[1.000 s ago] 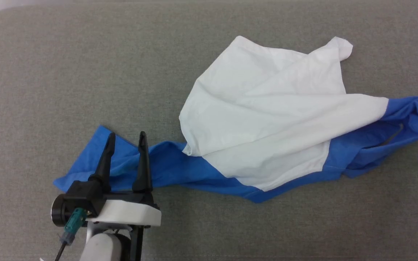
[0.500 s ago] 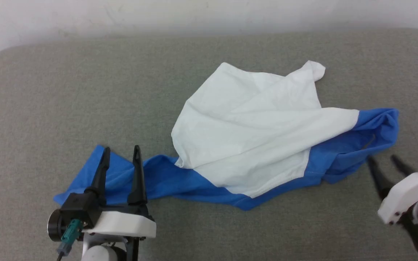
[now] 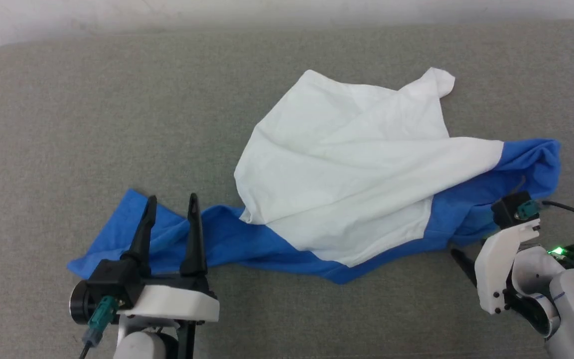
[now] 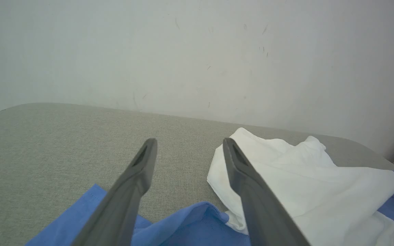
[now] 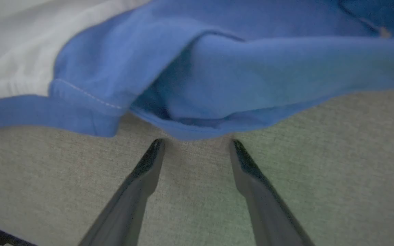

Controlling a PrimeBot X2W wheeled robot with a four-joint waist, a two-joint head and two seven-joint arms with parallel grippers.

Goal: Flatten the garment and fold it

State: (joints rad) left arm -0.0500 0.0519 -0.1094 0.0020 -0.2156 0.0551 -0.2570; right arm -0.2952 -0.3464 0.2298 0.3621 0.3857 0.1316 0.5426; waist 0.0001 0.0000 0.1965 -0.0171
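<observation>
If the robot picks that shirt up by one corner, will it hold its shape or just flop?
Probably flop: the shirt lies crumpled in soft folds and creases. It looks thin and light, so it should lift easily. Pushed, it would likely bunch up rather than slide, since the grey surface looks like rough fabric.

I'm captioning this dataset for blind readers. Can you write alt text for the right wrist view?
The open right end effector points at a rumpled blue fold of the garment on a grey surface, fingers apart, holding nothing. White cloth shows upper left.
</observation>
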